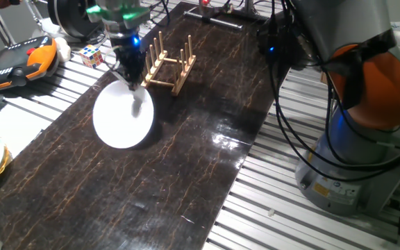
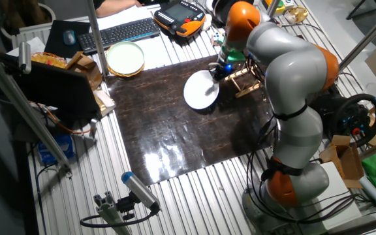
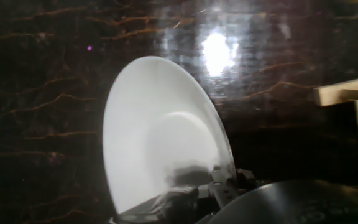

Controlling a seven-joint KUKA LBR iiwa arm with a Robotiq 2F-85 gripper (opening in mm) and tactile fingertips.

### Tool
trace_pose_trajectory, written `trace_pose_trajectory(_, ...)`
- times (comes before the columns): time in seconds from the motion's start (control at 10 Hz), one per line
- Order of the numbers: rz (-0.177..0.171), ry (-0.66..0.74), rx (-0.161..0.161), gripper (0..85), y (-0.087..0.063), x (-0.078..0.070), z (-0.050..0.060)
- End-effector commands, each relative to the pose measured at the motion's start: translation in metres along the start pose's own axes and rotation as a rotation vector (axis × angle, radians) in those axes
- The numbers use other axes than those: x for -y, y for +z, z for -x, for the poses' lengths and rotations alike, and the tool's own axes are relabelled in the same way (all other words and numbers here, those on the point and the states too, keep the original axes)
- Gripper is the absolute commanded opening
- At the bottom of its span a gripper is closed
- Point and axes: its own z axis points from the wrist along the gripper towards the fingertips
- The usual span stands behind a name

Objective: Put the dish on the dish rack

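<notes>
Gripping dish (image 1: 120, 118) by rim, claw (image 1: 132, 78) clenched (dish tilted), beside dish rack (image 1: 169, 64)

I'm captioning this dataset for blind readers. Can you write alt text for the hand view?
A white dish stands on edge, gripped at its lower rim by the tool, above a dark marbled tabletop. A piece of the wooden dish rack shows at right.
</notes>
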Motion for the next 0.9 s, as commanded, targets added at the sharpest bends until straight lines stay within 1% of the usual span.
trace_pose_trajectory(0.0, -0.034, -0.002, 0.007, 2.0, -0.013, 0.000, -0.002)
trace_pose_trajectory(0.1, -0.064, -0.006, 0.008, 2.0, -0.024, 0.003, -0.005)
trace_pose_trajectory(0.2, -0.078, -0.006, 0.008, 2.0, -0.033, 0.007, -0.008)
trace_pose_trajectory(0.4, -0.155, -0.002, 0.010, 2.0, -0.051, 0.010, -0.023)
trace_pose_trajectory(0.5, -0.184, -0.004, 0.015, 2.0, -0.056, 0.010, -0.028)
trace_pose_trajectory(0.6, -0.185, -0.010, 0.013, 2.0, -0.058, 0.010, -0.031)
trace_pose_trajectory(0.8, -0.176, -0.028, -0.002, 2.0, -0.059, 0.009, -0.032)
